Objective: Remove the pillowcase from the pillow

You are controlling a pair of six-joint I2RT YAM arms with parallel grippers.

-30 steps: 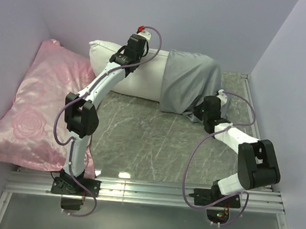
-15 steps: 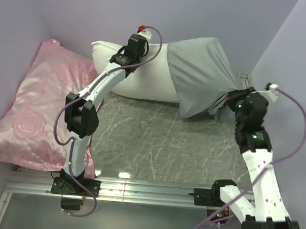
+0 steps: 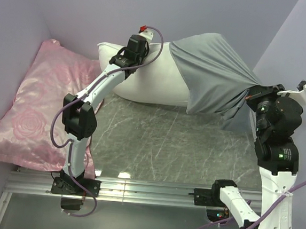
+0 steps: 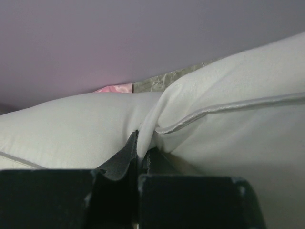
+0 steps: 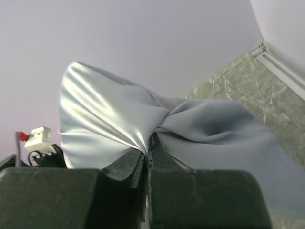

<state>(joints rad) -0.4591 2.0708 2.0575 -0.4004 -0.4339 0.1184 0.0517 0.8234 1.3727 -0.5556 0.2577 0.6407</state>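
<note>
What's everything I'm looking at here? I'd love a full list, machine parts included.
pillowcase: one, grey, back right, pulled taut off the white pillow's right end.
pillow: one, white, along the back wall, right end inside the pillowcase.
rose-patterned pillow: one, shiny pink, against the left wall.
table: one, grey-green marbled top, under everything.
rail: one, silver metal, across the near edge.
cables: purple, looping along each arm.
arms: two, white and black, bolted to the rail.
left end effector: one, black, shut on a fold of the pillow.
right end effector: one, black, shut on the bunched pillowcase.
</note>
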